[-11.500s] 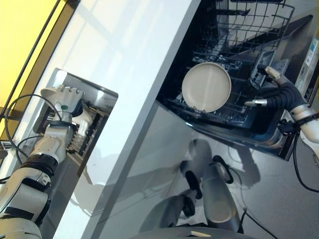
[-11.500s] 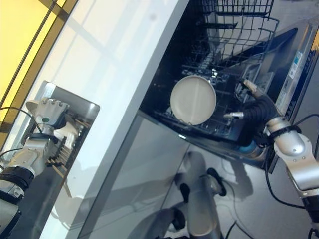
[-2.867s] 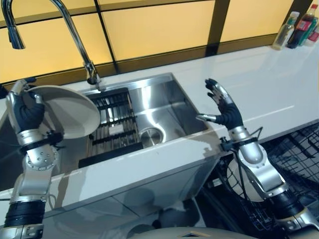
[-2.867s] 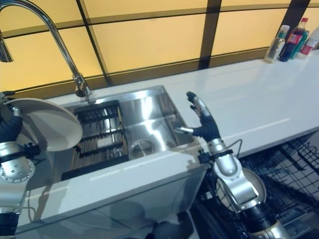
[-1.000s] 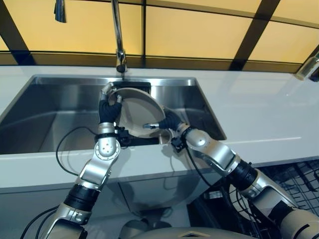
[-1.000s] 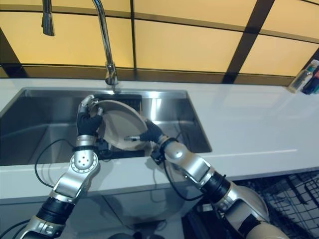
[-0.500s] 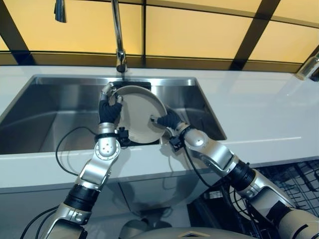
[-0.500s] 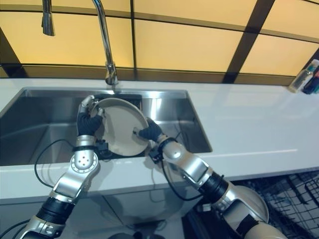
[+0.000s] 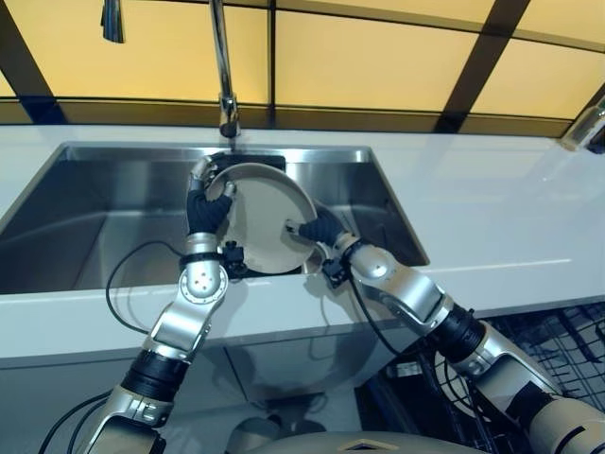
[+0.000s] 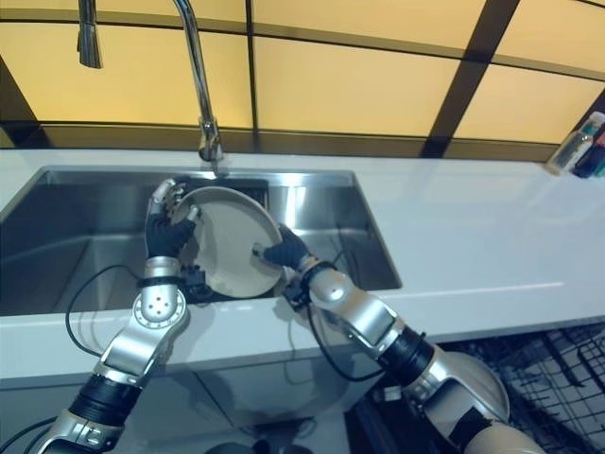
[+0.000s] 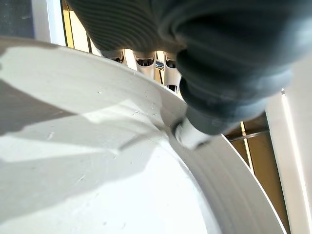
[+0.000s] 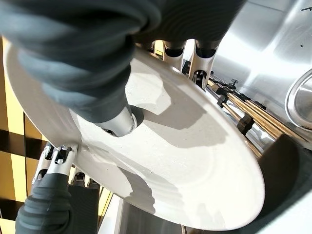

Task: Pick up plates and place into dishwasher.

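Note:
A round beige plate (image 9: 260,222) is held nearly on edge over the steel sink (image 9: 95,218), its hollow face towards me. My left hand (image 9: 201,210) grips its left rim, with the thumb (image 11: 195,134) pressed on the face and the fingers behind the edge. At the right rim is my right hand (image 9: 324,227), shut on the plate (image 12: 185,146): its thumb (image 12: 117,122) lies on the face and its fingers curl behind. The right wrist view also shows the left hand (image 12: 48,204) on the far rim.
A tall curved faucet (image 9: 223,66) stands behind the sink, above a dark slatted rack (image 9: 248,161) in the basin. White countertop (image 9: 492,218) runs to the right, with bottles (image 10: 586,142) at its far end. The dishwasher's wire rack (image 9: 577,340) shows at the lower right.
Over the last second the plate has turned its face more towards me, and my right hand has closed on it. Both hands have stayed on the rims.

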Tool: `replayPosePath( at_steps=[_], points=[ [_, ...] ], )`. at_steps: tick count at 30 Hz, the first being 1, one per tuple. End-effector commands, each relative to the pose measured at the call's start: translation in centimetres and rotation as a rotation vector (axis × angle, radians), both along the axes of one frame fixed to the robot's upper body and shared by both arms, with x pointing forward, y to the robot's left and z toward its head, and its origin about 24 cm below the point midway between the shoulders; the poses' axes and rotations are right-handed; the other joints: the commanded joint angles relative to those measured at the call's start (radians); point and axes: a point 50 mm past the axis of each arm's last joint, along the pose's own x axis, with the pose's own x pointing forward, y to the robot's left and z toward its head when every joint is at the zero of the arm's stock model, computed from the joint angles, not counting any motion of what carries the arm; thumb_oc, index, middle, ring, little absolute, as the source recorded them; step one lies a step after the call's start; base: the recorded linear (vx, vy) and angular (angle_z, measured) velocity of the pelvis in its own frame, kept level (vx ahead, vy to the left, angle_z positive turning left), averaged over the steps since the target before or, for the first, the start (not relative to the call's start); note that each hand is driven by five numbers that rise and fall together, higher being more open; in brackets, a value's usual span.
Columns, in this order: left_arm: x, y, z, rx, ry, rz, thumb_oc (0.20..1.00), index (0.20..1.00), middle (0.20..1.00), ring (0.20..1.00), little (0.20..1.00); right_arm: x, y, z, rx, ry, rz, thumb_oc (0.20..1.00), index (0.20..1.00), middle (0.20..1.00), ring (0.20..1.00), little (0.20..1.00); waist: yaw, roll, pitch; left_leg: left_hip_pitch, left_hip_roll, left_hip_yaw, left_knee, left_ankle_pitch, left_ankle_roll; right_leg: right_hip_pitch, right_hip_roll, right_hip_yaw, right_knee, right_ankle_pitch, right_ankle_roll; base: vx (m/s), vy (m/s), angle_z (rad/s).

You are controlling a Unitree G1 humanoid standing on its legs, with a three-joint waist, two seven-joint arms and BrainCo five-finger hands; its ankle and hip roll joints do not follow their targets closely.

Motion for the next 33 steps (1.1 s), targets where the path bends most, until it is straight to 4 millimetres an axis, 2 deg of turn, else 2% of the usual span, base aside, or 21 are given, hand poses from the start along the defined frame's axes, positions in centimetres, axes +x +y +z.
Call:
replayPosePath(
  at_steps=[1, 6, 17, 20, 25, 33],
  points=[
    [1.4, -0.3, 1.5, -0.052, -0.055, 0.010, 1.000, 1.000, 1.000, 1.000, 1.000, -0.3, -0.2, 3.9, 0.130, -0.179, 0.018, 0.200, 0.200, 0.200, 0.200, 0.200, -0.010, 0.002, -0.054, -0.002, -0.005, 0.055, 0.013, -0.085, 0.004, -0.048, -0.014, 0.001, 0.084, -0.053, 0.054, -0.06, -0.014, -0.04],
    [1.3, 0.3, 0.8, -0.095, -0.042, 0.057, 1.000, 1.000, 1.000, 1.000, 1.000, 0.0, -1.6, 5.3, 0.135, -0.253, -0.036, 0.200, 0.200, 0.200, 0.200, 0.200, -0.023, 0.002, -0.058, -0.009, 0.000, 0.064, 0.006, -0.081, 0.004, -0.059, -0.015, 0.010, 0.084, -0.048, 0.059, -0.05, -0.009, -0.04],
    [1.1, 1.9, 0.3, -0.158, -0.034, 0.126, 1.000, 1.000, 1.000, 1.000, 1.000, 1.0, -5.7, 6.3, 0.089, -0.341, -0.171, 0.200, 0.200, 0.200, 0.200, 0.200, -0.043, 0.002, -0.062, -0.015, 0.011, 0.085, -0.002, -0.074, 0.003, -0.064, -0.019, 0.013, 0.076, -0.041, 0.063, -0.03, -0.001, -0.03],
    [1.1, 2.0, 0.2, -0.158, -0.029, 0.127, 1.000, 1.000, 1.000, 1.000, 1.000, 1.4, -6.8, 7.4, 0.081, -0.414, -0.252, 0.200, 0.200, 0.200, 0.200, 0.200, -0.044, 0.001, -0.060, -0.013, 0.014, 0.091, -0.001, -0.076, 0.002, -0.062, -0.019, 0.013, 0.073, -0.038, 0.063, 0.00, 0.000, 0.00],
    [1.1, 2.4, -0.1, -0.166, -0.015, 0.129, 1.000, 1.000, 1.000, 1.000, 1.000, 2.3, -9.9, 10.2, 0.051, -0.563, -0.441, 0.200, 0.200, 0.200, 0.200, 0.200, -0.052, 0.003, -0.062, -0.011, 0.019, 0.102, -0.004, -0.080, 0.002, -0.064, -0.017, 0.020, 0.074, -0.038, 0.061, -0.01, 0.002, 0.00],
    [0.3, 4.4, -0.5, -0.168, 0.007, 0.150, 1.000, 1.000, 1.000, 1.000, 1.000, 1.5, -17.3, 11.5, -0.069, -0.689, -0.705, 0.200, 0.200, 0.200, 0.200, 0.200, -0.097, 0.017, -0.072, -0.016, 0.024, 0.133, -0.003, -0.082, 0.008, -0.086, -0.019, 0.061, 0.077, -0.025, 0.067, -0.02, -0.001, -0.04]
  ],
)
